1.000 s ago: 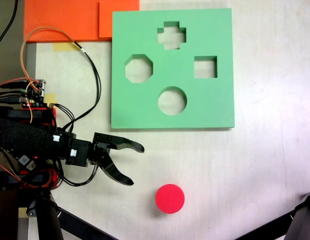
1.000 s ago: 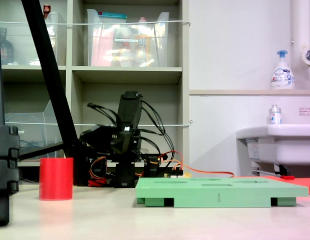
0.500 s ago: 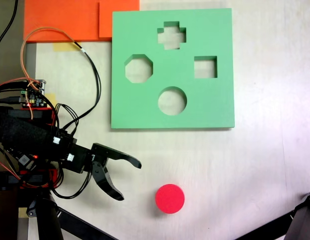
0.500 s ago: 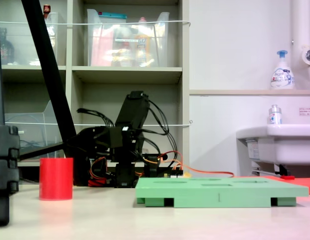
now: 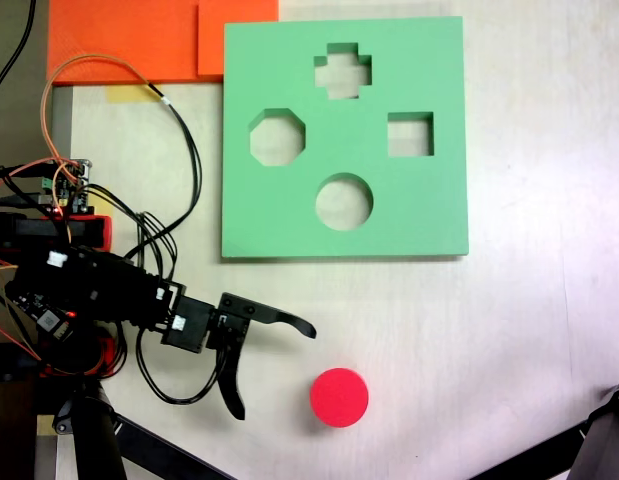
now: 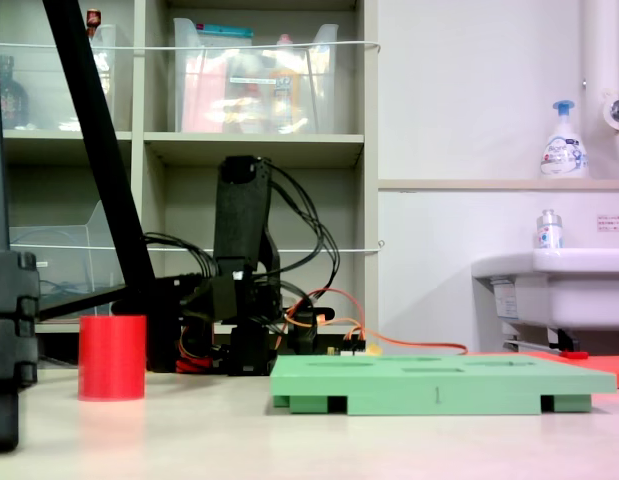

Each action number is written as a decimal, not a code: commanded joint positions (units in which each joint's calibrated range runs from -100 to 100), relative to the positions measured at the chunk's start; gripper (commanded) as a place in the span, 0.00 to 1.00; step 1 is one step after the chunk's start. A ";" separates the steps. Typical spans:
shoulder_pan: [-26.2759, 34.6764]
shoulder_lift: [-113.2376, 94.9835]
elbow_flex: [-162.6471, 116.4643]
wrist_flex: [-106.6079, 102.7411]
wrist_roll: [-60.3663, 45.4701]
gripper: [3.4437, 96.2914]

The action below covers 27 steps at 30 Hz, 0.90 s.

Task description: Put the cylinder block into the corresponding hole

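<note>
The approach is in hand: the pincer (image 5: pixel 274 370), spread wide and empty, hangs just left of the cylinder block (image 5: pixel 339 397) in the first exterior view. Next it must straddle the block, which stands on the tabletop (image 5: pixel 529 330) well short of the round hole (image 5: pixel 344 201).

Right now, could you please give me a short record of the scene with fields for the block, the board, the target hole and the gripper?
block: red cylinder, upright on the table, apart from the board, nearer the first exterior view's bottom edge
board: green square foam board, flat on the table, four cut-outs, all vacant
target hole: round hole, the cut-out nearest the cylinder
gripper: gripper open, holding nothing, to the cylinder's left in the first exterior view, not touching it
task state: cylinder not yet grasped
</note>
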 commanded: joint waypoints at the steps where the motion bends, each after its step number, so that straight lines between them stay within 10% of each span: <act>1: 0.00 6.11 5.00 7.34 -0.54 0.93; 27: -1.95 36.55 31.42 -1.23 -1.76 0.86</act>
